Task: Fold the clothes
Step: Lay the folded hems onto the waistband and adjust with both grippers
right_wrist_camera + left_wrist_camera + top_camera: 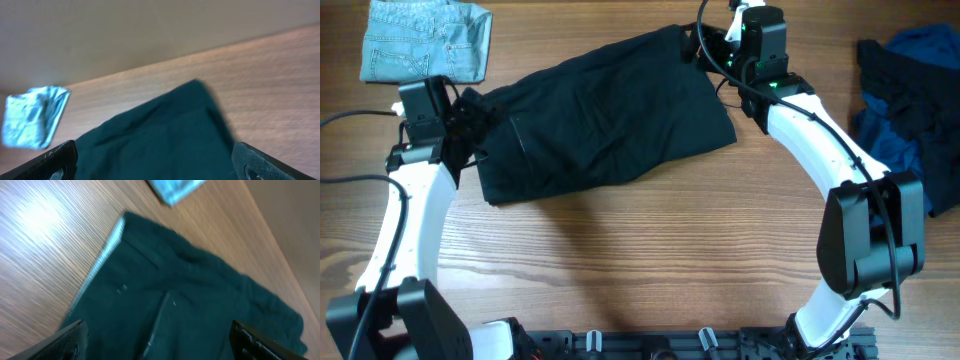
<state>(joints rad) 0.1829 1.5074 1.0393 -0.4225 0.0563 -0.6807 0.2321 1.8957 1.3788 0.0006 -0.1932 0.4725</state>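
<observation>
A black garment [605, 115] lies spread across the upper middle of the table [620, 270], slanting from lower left to upper right. The left tool [470, 112] sits at its left end and the right tool [705, 45] at its upper right corner, likely so each can take an opposite edge for a fold. Both wrist views show fingers [70, 337] spread wide over the cloth, pinching nothing. Folded jeans [425, 40] rest at the upper left, apparently finished and set aside. A dark blue pile [910, 100] waits at the right edge. The fold seems not yet begun.
</observation>
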